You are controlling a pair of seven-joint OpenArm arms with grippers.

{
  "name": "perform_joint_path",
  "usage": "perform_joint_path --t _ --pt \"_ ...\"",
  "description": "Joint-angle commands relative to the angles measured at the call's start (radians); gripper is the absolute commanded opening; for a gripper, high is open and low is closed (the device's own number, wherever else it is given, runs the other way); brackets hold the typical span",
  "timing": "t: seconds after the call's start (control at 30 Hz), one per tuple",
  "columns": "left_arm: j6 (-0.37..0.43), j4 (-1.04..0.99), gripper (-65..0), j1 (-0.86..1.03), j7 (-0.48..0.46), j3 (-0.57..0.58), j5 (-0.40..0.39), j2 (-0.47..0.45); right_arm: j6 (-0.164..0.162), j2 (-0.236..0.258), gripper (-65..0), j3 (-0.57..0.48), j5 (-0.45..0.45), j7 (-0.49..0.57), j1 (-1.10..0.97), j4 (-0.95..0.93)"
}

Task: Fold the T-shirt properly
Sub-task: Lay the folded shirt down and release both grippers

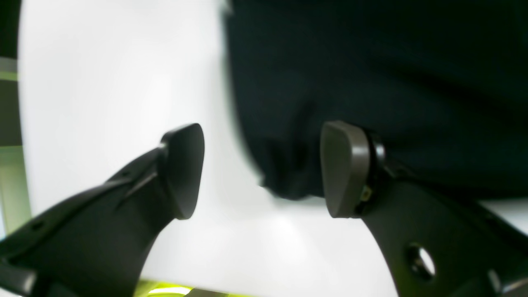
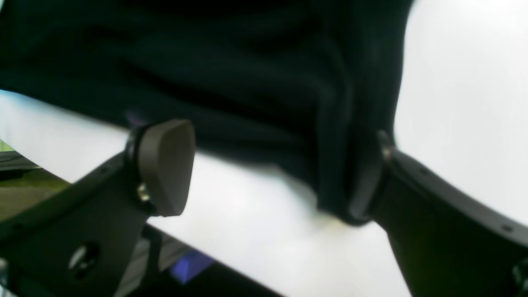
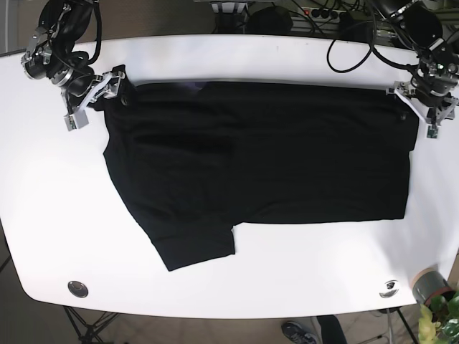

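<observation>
A black T-shirt lies spread on the white table, one sleeve pointing to the front left. My left gripper is at the shirt's far right corner. In the left wrist view it is open, and the shirt's corner lies between the jaws, close to the right pad. My right gripper is at the shirt's far left corner. In the right wrist view it is open, and a fold of the shirt drapes against its right finger.
A small pot with a plant stands at the table's front right corner. Two round discs sit near the front edge. Cables hang over the back edge.
</observation>
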Motion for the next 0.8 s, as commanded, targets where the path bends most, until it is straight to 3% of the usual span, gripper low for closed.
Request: perform_joint_path --t 0.0,0.2,0.4,0.47,0.63,0.7,0.77 --pt "0.005 0.063 -25.0 0.002 -0.016 -0.042 -0.09 -0.021 0.002 0.01 -13.3 0.003 0.018 0.016 0.007 0.044" --pt "0.005 0.064 -25.1 0.024 -0.016 -0.071 -0.284 -0.066 -0.005 0.01 -13.3 0.002 0.002 0.016 0.058 0.015" --pt "0.005 0.02 -25.3 0.028 -0.016 0.04 -0.301 -0.063 -0.002 0.006 -14.4 -0.005 -0.065 0.016 0.112 -0.068" --pt "0.005 -0.017 -25.3 0.028 -0.016 0.054 -0.301 -0.063 -0.004 -0.007 -17.8 -0.005 -0.067 0.016 0.133 -0.1" --pt "0.005 -0.178 -25.4 0.024 -0.019 0.057 -0.293 -0.086 -0.005 -0.014 -37.7 -0.005 -0.07 0.026 0.155 -0.192" --pt "0.005 -0.23 -25.4 0.024 -0.019 0.057 -0.268 -0.112 -0.005 -0.013 -41.7 -0.005 -0.07 0.036 0.147 -0.217" --pt "0.005 -0.272 -25.4 0.024 -0.019 0.055 -0.258 -0.127 -0.005 -0.008 -41.7 -0.005 -0.07 0.038 0.129 -0.232"
